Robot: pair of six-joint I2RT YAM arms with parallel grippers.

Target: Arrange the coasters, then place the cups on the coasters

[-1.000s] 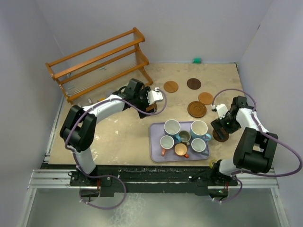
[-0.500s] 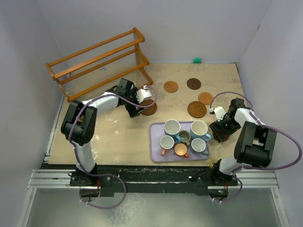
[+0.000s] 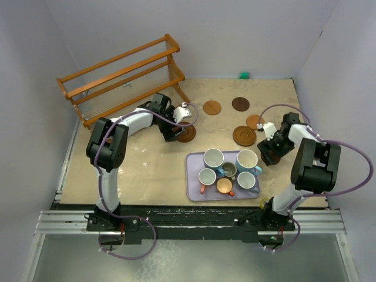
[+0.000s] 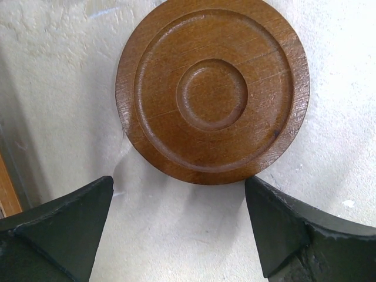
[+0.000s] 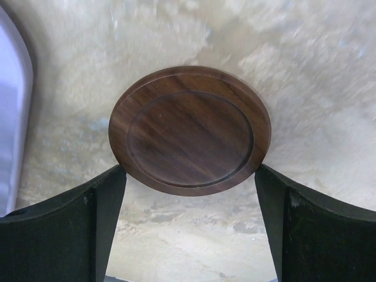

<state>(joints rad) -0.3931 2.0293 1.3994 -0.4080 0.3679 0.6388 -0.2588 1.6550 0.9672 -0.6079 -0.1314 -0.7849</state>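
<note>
Several cups stand on a lavender tray (image 3: 192, 176): white-and-blue ones (image 3: 213, 158) (image 3: 247, 160), a white one with an orange handle (image 3: 206, 177), an orange one (image 3: 224, 186), a grey-olive one (image 3: 229, 171). My left gripper (image 4: 178, 191) (image 3: 174, 134) is open. A ringed brown coaster (image 4: 212, 91) (image 3: 187, 134) lies flat just past its tips, the right finger (image 4: 294, 229) at its rim. My right gripper (image 5: 189, 202) (image 3: 271, 153) is open, its tips flanking the near edge of a dark coaster (image 5: 190, 130). More coasters (image 3: 212, 107) (image 3: 240, 104) (image 3: 255, 121) (image 3: 244, 136) lie between the arms.
A wooden rack (image 3: 123, 79) stands at the back left, close behind my left arm. A small green item (image 3: 244, 75) sits at the back wall. White walls close in on both sides; the right one runs near my right arm.
My left gripper has drawn back toward the rack, uncovering the ringed coaster. My right gripper has shifted away from the front edge, toward the far side. Both pairs of jaws have narrowed a little.
</note>
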